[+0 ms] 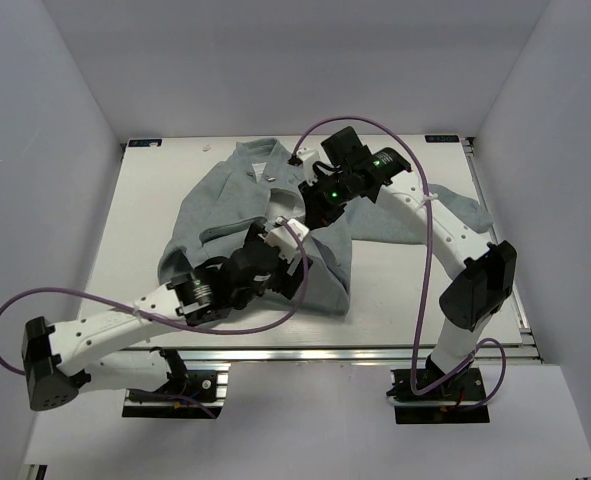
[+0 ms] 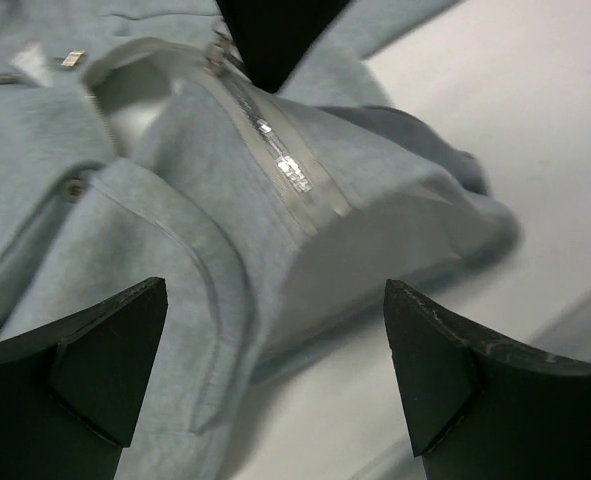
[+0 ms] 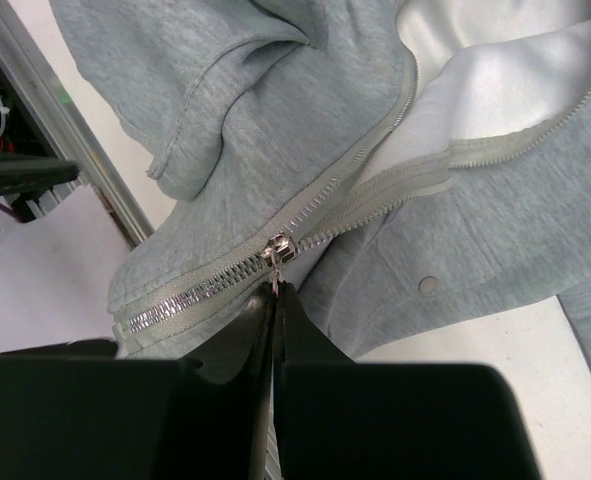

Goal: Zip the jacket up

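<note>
From above, you see the soft grey-green fleece jacket (image 1: 215, 210) lying on the white tabletop (image 1: 395, 290), beneath the left hand (image 1: 290, 240) and the right hand (image 1: 313, 220). In your left wrist view, the left hand is spread, with the zipped hem just ahead between its fingers. In your right wrist view, the right hand's fingers are pressed together, pinching the silver zipper pull (image 3: 274, 250).

The left arm (image 1: 105, 325) and the right arm (image 1: 445, 225) are built of white tubular links joined by black cylindrical motor housings. A purple cable (image 1: 425, 280) loops along each arm. Small green lights (image 1: 375, 160) glow near the right wrist. The left claw (image 2: 275, 300) has matte black, wedge-shaped fingers (image 2: 445, 365) with scuffed edges.
</note>
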Robot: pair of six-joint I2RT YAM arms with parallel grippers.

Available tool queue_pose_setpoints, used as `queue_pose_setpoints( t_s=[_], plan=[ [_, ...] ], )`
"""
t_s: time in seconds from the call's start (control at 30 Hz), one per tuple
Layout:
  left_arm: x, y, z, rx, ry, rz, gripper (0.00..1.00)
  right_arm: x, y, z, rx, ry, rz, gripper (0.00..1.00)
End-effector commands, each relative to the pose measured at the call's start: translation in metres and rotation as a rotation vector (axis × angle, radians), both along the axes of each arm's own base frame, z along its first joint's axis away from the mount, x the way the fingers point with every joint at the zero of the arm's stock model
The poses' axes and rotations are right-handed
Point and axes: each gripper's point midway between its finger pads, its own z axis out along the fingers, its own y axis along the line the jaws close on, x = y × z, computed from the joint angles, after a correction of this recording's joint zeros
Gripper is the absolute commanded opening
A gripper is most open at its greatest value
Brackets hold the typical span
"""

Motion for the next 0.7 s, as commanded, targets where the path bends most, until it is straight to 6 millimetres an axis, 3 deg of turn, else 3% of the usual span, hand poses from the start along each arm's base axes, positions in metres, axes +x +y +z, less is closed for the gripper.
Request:
queue_pose_setpoints(
  t_s=[0.0,0.1,0.2,0.53,0.57,0.67],
  plan=[
    [0.021,0.009,0.021,0.072,-0.146,0.144,0.98,0.003,0.001,0.021,0.042,-0.043,0.025,0.0],
    [0.025,0.01,0.034,0.061,-0.222,0.215,0.98,0.001,-0.001,0.021,0.049,-0.039,0.032,0.0],
    [0.025,0.0,0.04,0.072,-0.292,0.155,0.98,-0.003,0.002,0.022,0.075,-0.024,0.055,0.0],
    [0.026,-0.033,0.036,0.109,-0.389,0.056,0.87,-0.012,0.005,0.033,0.144,-0.009,0.099,0.0],
    [0.027,-0.035,0.035,0.112,-0.391,0.058,0.85,-0.013,0.005,0.034,0.145,-0.011,0.1,0.0],
    [0.03,-0.038,0.035,0.128,-0.416,0.055,0.63,-0.017,0.005,0.033,0.153,-0.001,0.113,0.0]
  ],
)
